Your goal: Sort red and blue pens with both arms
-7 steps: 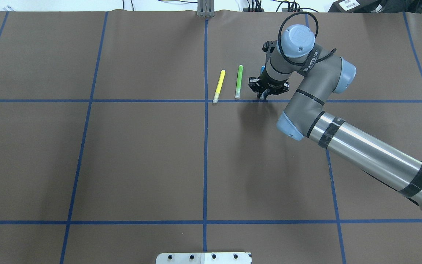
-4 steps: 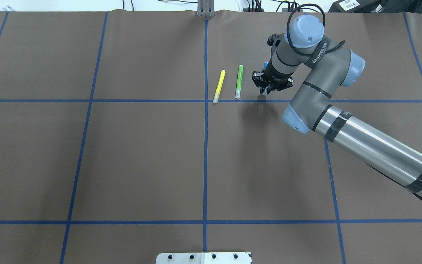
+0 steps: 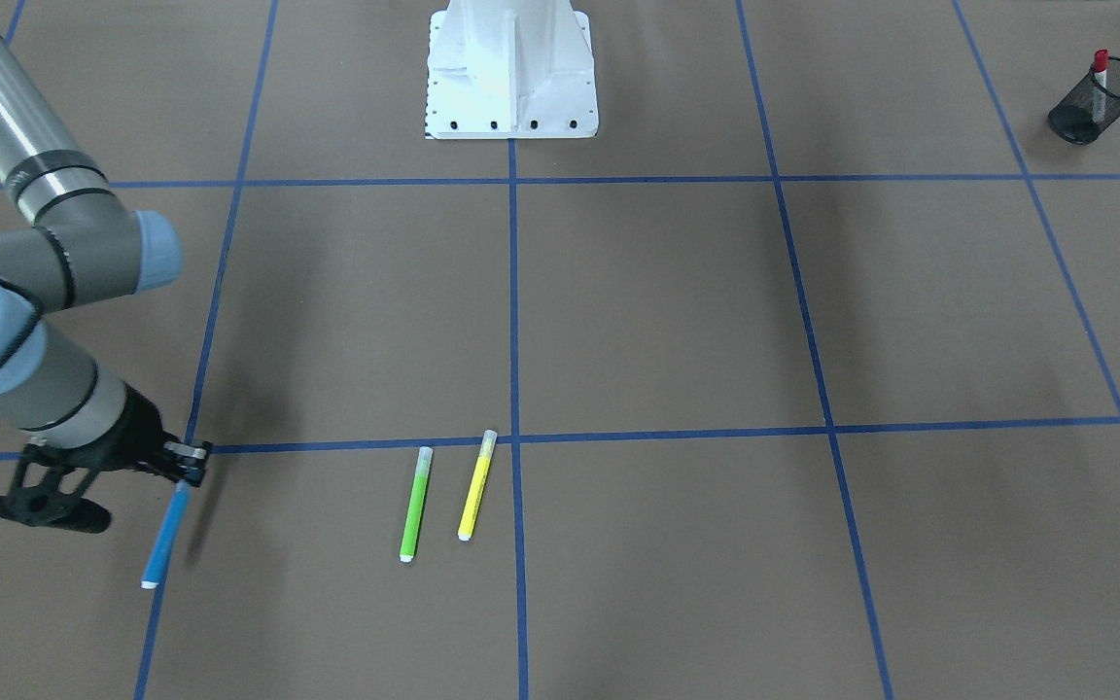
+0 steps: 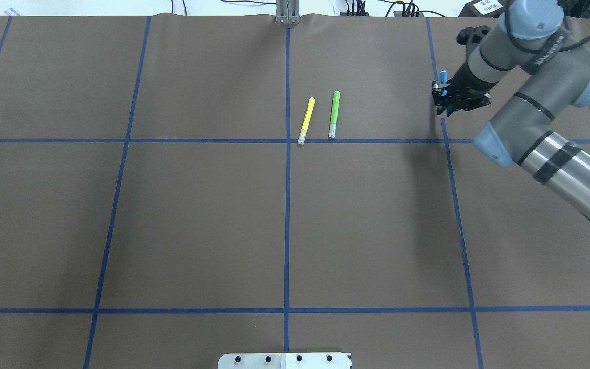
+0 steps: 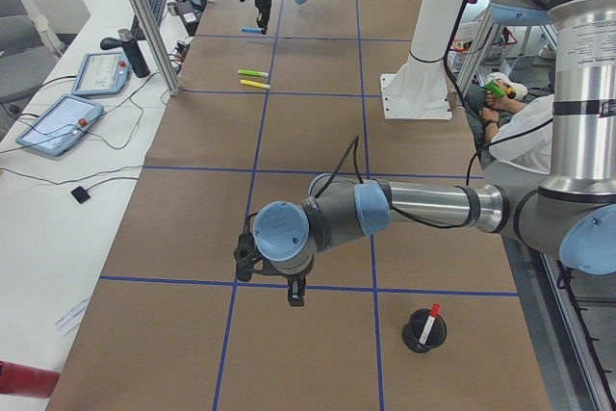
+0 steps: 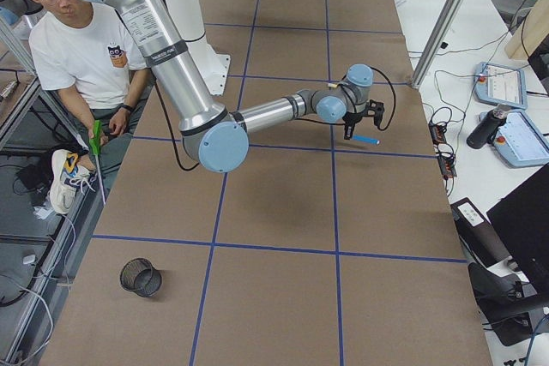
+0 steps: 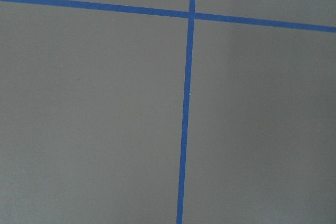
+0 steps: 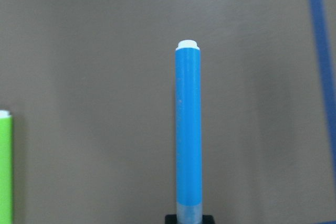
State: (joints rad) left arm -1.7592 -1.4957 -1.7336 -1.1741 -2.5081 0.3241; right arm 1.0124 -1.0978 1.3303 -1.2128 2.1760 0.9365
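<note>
Blue highlighter [image 3: 163,544] juts from the right tool [image 3: 189,469], which grips it at its clear-capped end and seems to hold it off the tabletop [image 3: 667,311]. It is well apart from the green highlighter [image 3: 414,506] and yellow highlighter [image 3: 474,486] lying side by side, since those two are not for sorting. Red-capped marker [image 3: 1099,83] stands in the mesh cup [image 3: 1080,112] at the robot's left end, apparently its sorted place; the left tool [image 5: 296,294] hovers near that cup, empty, and whether it is clenched I cannot tell

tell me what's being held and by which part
The right gripper holds the blue highlighter by its clear-cap end; the left gripper holds nothing.
</note>
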